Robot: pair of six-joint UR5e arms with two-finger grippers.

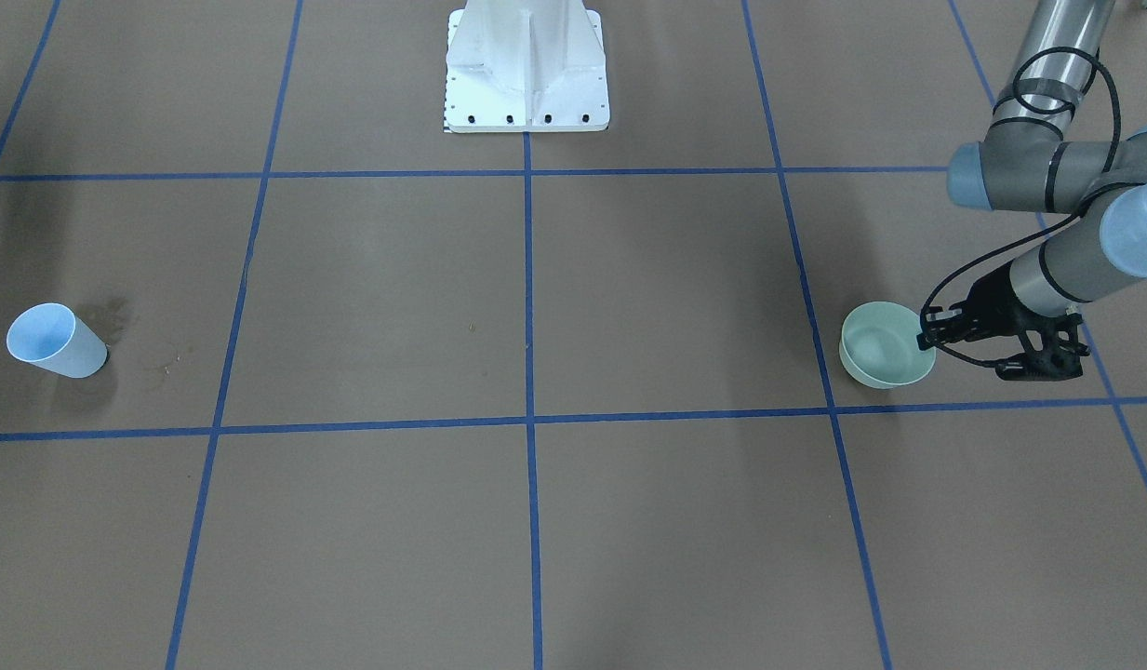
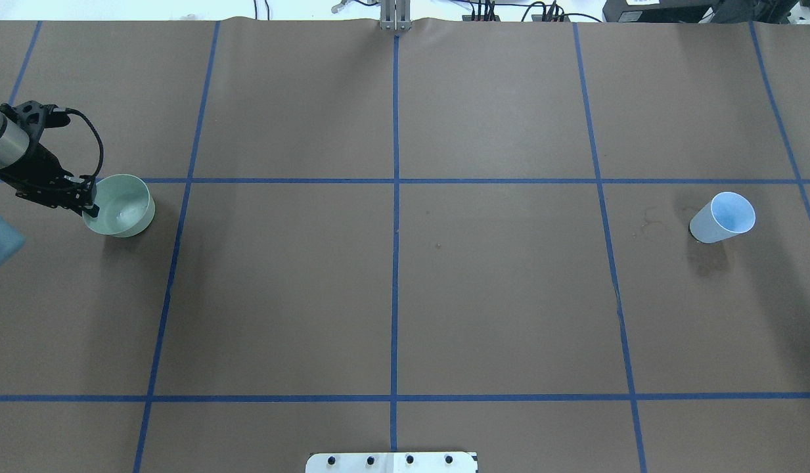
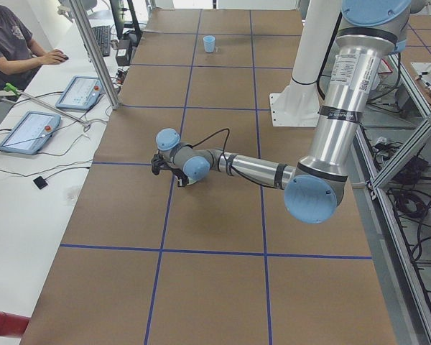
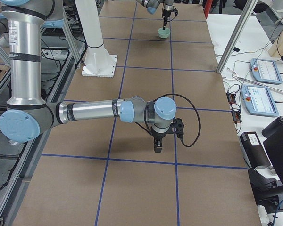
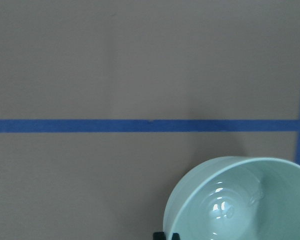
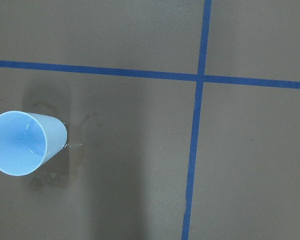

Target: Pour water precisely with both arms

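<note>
My left gripper holds a pale green bowl [image 1: 887, 346] [image 2: 120, 205] just above the brown table. Faint glints of water [image 5: 220, 207] show at its bottom. My left gripper [image 1: 926, 337] [image 2: 89, 205] points down at the bowl's rim, and its fingertips [image 5: 159, 235] stand close together astride that rim. A light blue cup [image 1: 54, 341] [image 2: 723, 218] [image 6: 25, 142] stands upright at the other end of the table, with nothing holding it. My right gripper [image 4: 158, 145] shows only in the exterior right view, hanging above the table. I cannot tell whether it is open or shut.
The white pedestal [image 1: 526, 70] [image 2: 391, 462] stands at the robot's side of the table. Damp stains [image 6: 55, 170] [image 2: 648, 223] mark the paper beside the cup. Blue tape lines [image 2: 395, 197] grid the table. An operator [image 3: 14, 47] sits at a side desk with tablets [image 3: 82, 92].
</note>
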